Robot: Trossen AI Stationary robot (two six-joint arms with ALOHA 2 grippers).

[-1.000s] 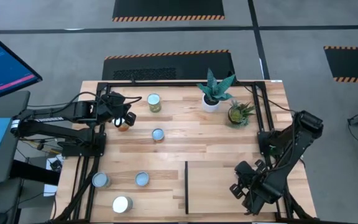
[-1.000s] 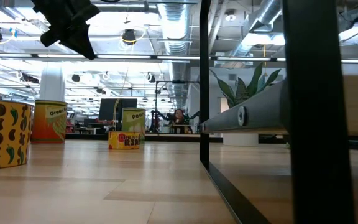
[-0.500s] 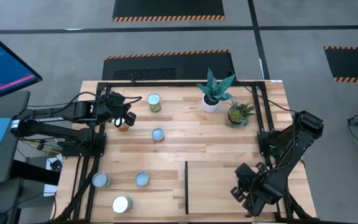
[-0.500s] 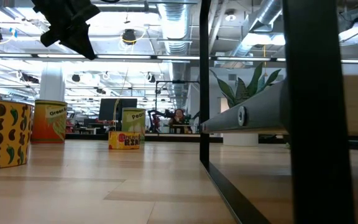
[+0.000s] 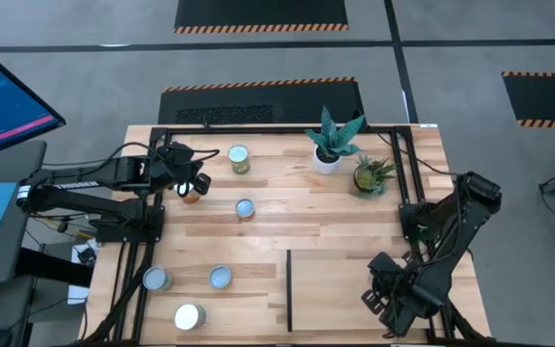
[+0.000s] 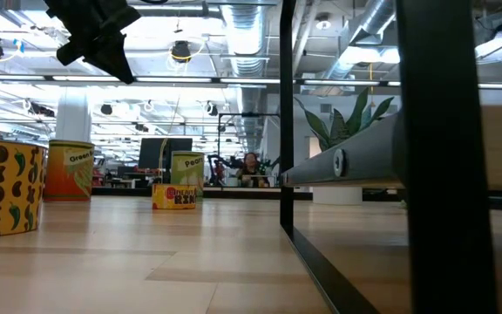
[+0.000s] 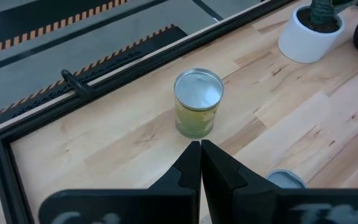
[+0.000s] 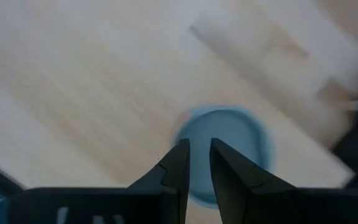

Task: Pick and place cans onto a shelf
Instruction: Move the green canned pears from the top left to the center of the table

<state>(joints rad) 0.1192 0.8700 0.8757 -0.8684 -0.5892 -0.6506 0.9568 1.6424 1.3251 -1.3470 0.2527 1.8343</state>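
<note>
Several cans stand upright on the wooden tabletop: one [image 5: 238, 159] at the far left, one [image 5: 245, 208] nearer the middle, an orange one [image 5: 192, 194] and three at the near left [image 5: 155, 280] [image 5: 220, 278] [image 5: 189, 316]. My left gripper [image 5: 193, 181] is shut and empty, raised above the orange can, as the low view [image 6: 94, 39] shows. The yellowish can [image 7: 197, 102] stands beyond its fingertips. The shelf [image 5: 340, 289] lies at the near right. My right gripper [image 5: 393, 301] hovers over it, its fingers part open and empty. A blue-topped can [image 8: 225, 152] stands below it, hidden by the arm in the high view.
Two potted plants [image 5: 330, 145] [image 5: 369, 176] stand at the far right of the table. A black frame [image 5: 152, 231] runs around the table edges. The shelf's black strip [image 5: 288, 289] faces the table's middle. Bare wood lies between the cans and the shelf.
My right gripper has shifted a little toward the table's right edge over the shelf. My left arm and the cans have kept still.
</note>
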